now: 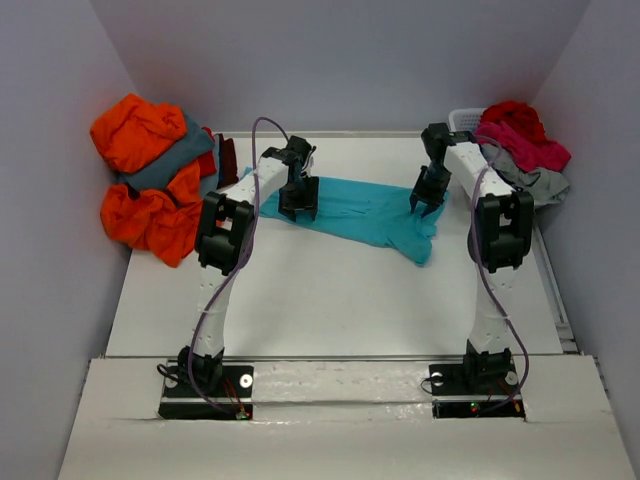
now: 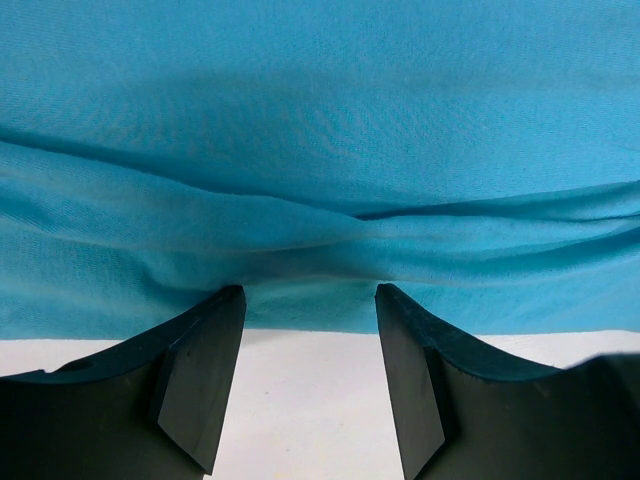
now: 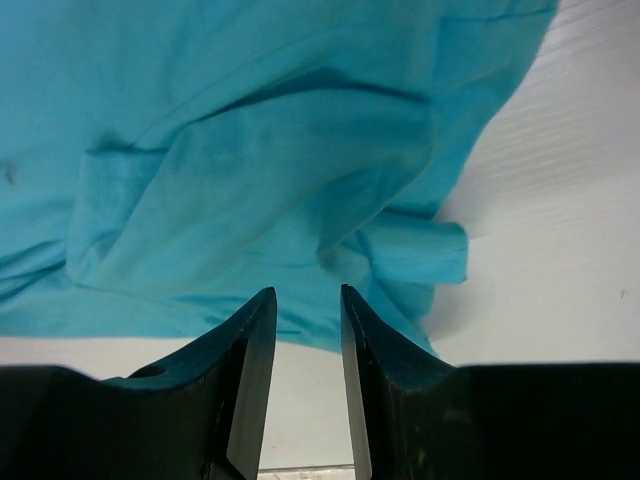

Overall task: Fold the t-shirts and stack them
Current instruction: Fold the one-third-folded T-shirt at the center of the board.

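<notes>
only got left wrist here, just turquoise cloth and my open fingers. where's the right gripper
Observer: The right gripper is over the right end of the turquoise t-shirt, by a bunched corner, jaws slightly apart with nothing between them.
Operator: is the shirt flat yet
Observer: Not quite. It lies spread sideways across the far half of the table, but its right end is crumpled and trails toward the near side.
Operator: where are the others
Observer: The orange and slate grey shirts are heaped at the far left corner; the red, pink and light grey shirts are heaped on the white basket at far right.
</notes>
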### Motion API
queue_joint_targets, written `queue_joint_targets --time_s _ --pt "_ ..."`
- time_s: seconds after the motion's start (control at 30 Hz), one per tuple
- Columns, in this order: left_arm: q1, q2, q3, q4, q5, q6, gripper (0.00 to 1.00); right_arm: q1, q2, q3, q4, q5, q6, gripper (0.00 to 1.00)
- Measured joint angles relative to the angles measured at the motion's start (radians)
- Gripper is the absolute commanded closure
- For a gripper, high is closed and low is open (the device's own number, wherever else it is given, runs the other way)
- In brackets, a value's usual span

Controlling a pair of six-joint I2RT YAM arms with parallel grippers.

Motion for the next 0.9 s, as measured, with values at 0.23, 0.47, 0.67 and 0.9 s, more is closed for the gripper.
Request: queue_joint_targets --time_s 0.23,0.47,0.67,0.9 --pt "0.0 0.0 0.0 0.0 0.0 0.0 0.32 0.046 -0.063 -0.004 0.002 -0.024 0.005 0.62" --pt "0.003 0.0 0.002 -0.002 0.005 0.0 0.32 0.051 -0.077 -0.085 0.041 -0.077 0.008 0.62" --pt "0.009 0.0 0.002 -0.001 0.008 0.0 0.32 0.051 -0.048 -0.167 0.074 -0.124 0.007 0.62" --pt "0.009 0.0 0.002 -0.001 0.008 0.0 0.32 0.051 -0.042 -0.192 0.088 -0.111 0.008 0.62"
